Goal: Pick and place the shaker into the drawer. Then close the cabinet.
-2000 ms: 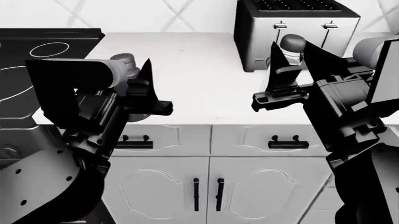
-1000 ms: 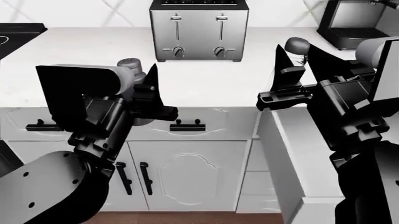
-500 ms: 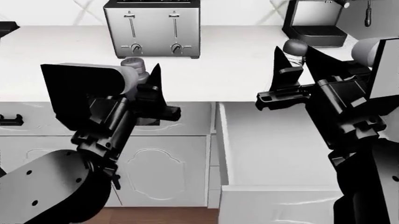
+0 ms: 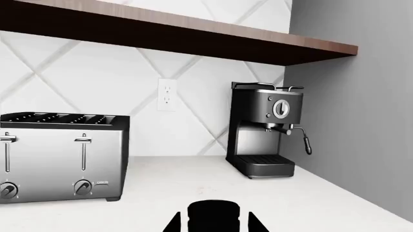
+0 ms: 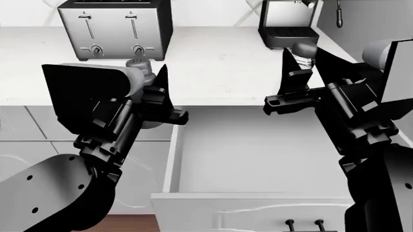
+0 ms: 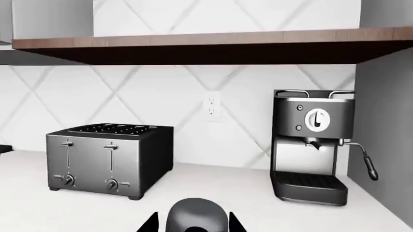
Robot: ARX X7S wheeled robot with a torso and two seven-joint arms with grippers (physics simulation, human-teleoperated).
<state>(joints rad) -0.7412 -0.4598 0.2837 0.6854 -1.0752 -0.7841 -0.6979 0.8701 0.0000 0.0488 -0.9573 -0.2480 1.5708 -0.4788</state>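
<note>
Shaker (image 5: 303,50) over the drawer, that's the play here, and the drawer (image 5: 258,150) sits wide open right below, white inside bare and waiting. To do this well, I'd say: bring the right gripper (image 5: 302,54) straight down toward the middle of that box, keep the shaker upright, clear the side walls, and let go only once it's low, so it doesn't topple or roll. The shaker itself is pinched between the right gripper's two black fingers, grey dome poking up just above the tips, pale body tucked between them; the right wrist view shows that dome dead centre between the finger ends. It looks held up above the drawer's far right part, not yet down inside. Left gripper (image 5: 161,82) hangs beside the drawer's left wall, holding a grey shaker-like bottle between its fingers. Beyond lies the counter (image 5: 219,72), then toaster (image 5: 113,29) and coffee machine (image 5: 288,24) by the wall.
</note>
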